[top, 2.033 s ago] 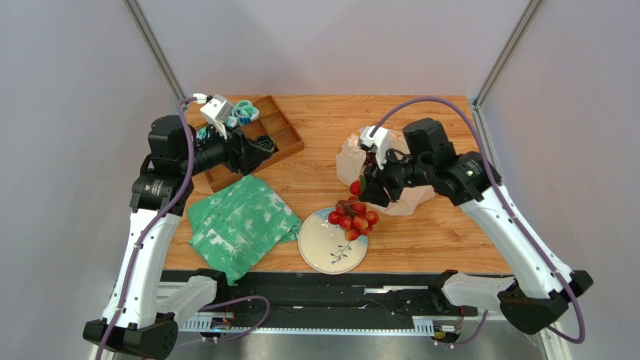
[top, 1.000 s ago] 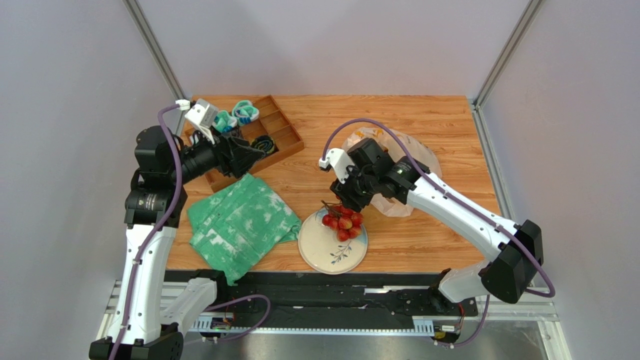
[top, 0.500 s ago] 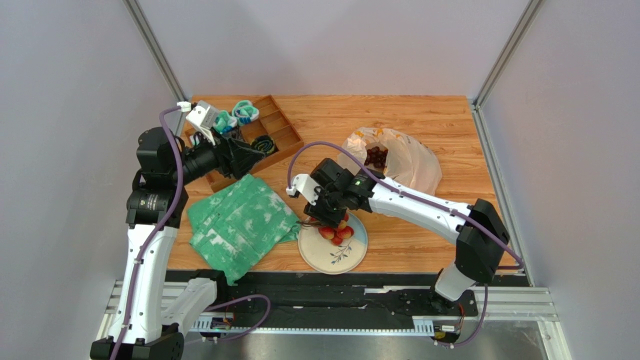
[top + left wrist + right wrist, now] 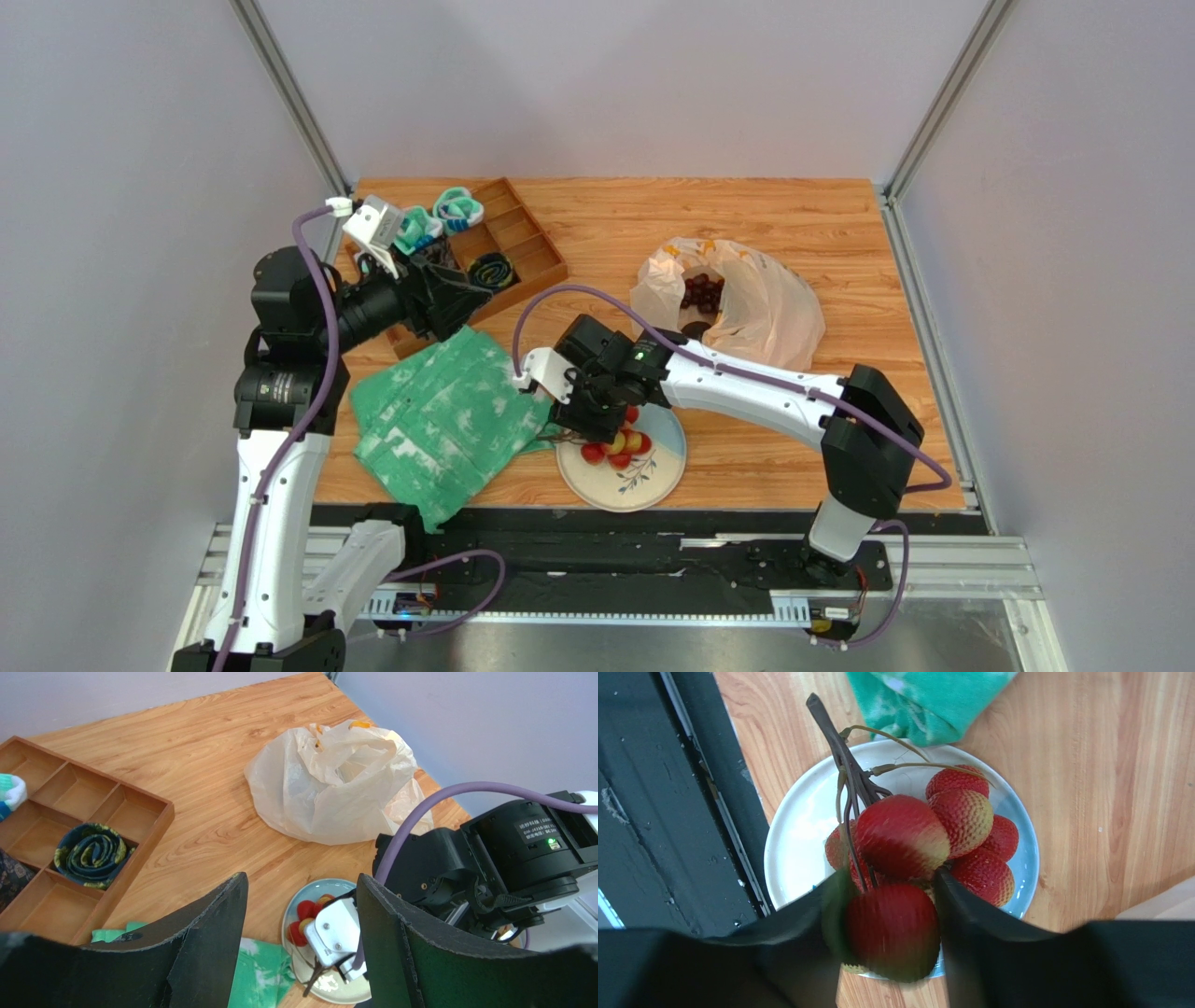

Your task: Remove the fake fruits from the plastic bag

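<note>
While the right gripper (image 4: 891,906) pinches one ball of the red, yellow-tinged plastic fruit cluster on brown stems (image 4: 906,836) over the round pale-blue plate (image 4: 798,836), the crinkly translucent beige plastic bag (image 4: 765,319) lies well apart on the wooden surface (image 4: 617,224), with dark fruit (image 4: 700,291) inside. The left gripper (image 4: 302,889) hangs spread and empty. The white-lettered label (image 4: 533,833) on the right arm's black joint is too small to read.

nearest red ball (image 4: 892,932) blurred; plastic bag (image 4: 330,784) contents mostly hidden; tray (image 4: 133,817) cut by edge
</note>
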